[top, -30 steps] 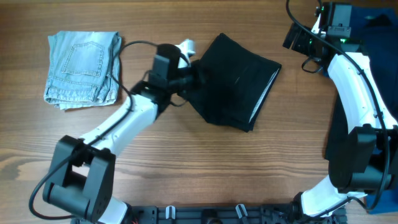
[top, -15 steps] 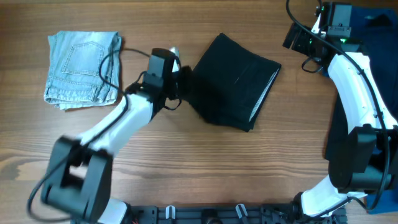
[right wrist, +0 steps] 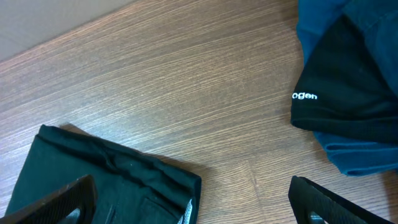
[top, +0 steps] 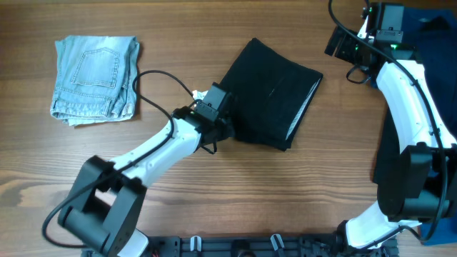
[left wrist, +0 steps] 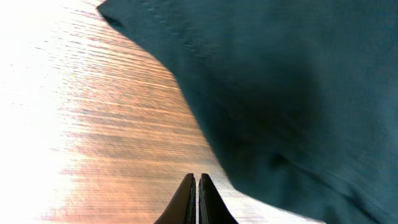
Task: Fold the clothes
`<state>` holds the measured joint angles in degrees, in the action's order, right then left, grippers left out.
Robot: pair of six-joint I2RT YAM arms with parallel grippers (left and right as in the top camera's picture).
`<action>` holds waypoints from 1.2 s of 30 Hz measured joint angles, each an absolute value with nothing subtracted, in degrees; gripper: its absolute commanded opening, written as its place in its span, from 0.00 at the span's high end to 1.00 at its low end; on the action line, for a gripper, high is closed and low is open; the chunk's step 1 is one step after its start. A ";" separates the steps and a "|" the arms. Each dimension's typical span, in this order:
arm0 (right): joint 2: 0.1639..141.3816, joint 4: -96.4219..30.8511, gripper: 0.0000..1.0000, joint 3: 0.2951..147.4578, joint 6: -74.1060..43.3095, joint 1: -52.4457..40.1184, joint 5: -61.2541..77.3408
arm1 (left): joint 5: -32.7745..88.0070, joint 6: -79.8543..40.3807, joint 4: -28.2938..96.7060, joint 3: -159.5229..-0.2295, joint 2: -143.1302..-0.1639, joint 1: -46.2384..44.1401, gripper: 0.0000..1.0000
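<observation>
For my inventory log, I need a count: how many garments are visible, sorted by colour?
Light-blue denim garment: 1
Black: 2, the folded black garment and the black garment with white lettering
Royal-blue garment: 1, partly out of view
Total: 4

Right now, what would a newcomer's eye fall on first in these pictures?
The black garment, folded and lying askew in the middle of the table, draws the eye first, with the left gripper at its lower left edge, jaws shut. Next come the folded light-blue denim at the upper left and the royal-blue pile at the right edge.
</observation>
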<state>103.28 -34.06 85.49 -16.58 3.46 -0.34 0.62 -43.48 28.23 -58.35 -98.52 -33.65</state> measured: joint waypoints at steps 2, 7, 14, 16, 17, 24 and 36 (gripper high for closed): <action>103.28 -34.06 0.00 85.49 -16.58 3.46 -0.34 | -0.25 -43.35 27.51 -58.35 -101.84 -33.58 0.96; 103.28 -34.06 0.01 85.49 -16.58 3.46 -0.34 | -2.57 -43.07 24.08 -58.35 -104.81 -33.58 0.96; 103.28 -34.06 0.01 85.49 -16.58 3.46 -0.34 | -4.73 -41.56 17.65 -58.35 -105.08 -32.36 0.96; 103.28 -34.06 0.01 85.49 -16.58 3.46 -0.34 | -4.73 -40.88 15.53 -58.35 -105.75 -31.38 0.96; 103.28 -34.09 0.00 85.49 -16.56 3.46 -0.34 | -4.71 -40.66 14.68 -58.35 -106.65 -30.59 0.96; 103.28 -34.09 0.01 85.49 -16.58 3.46 -0.43 | -2.04 -36.93 -6.90 -58.74 -114.19 -21.58 0.96; 103.28 -34.11 0.00 85.49 -16.58 3.46 -0.49 | 1.48 -26.11 11.33 -77.25 -109.06 -15.68 0.96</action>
